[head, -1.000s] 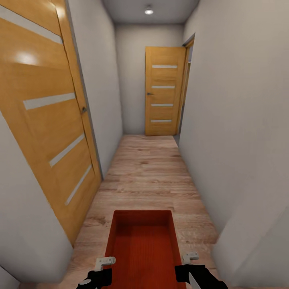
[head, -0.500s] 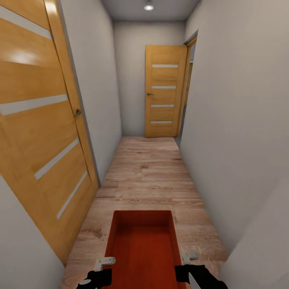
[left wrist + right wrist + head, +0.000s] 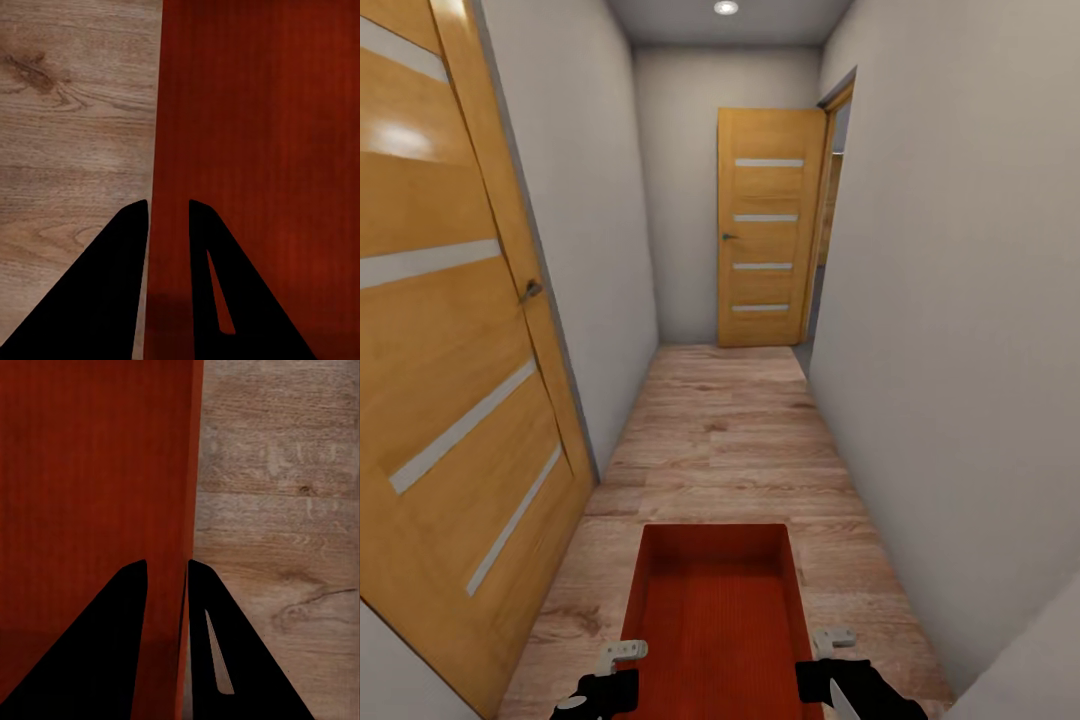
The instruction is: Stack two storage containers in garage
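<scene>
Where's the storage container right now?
The storage container sits low and centred in the head view, carried between the left gripper and right gripper, whose fingers straddle its side walls, over the hallway's wood floor.

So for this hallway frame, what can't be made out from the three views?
- Storage container: near end cut off by the head view's bottom edge.
- Left gripper and right gripper: each straddles a container wall, but the dark fingers hide any contact.
- Room past the far door: hidden by the door leaf and wall.
- Second bin: whereabouts unknown.
</scene>
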Tool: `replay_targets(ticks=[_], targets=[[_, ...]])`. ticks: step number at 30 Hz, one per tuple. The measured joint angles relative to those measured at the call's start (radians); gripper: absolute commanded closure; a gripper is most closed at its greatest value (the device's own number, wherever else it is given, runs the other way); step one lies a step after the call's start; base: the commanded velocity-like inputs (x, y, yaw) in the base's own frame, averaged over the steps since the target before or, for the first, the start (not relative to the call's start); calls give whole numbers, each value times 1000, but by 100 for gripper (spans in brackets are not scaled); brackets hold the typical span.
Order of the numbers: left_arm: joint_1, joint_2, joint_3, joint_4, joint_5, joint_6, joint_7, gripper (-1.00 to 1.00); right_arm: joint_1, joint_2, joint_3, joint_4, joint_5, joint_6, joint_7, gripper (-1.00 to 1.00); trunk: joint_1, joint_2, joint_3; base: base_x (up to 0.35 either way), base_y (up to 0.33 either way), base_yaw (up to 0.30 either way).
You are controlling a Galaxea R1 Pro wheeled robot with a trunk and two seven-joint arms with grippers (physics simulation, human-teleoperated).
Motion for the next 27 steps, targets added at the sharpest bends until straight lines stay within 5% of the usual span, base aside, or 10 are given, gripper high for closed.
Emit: replay_targets(ticks=[27], targets=[[0, 0, -1, 0, 0, 1, 0, 100, 1, 0, -1, 0, 0, 0, 0, 100, 0, 0, 0, 342, 0, -17]])
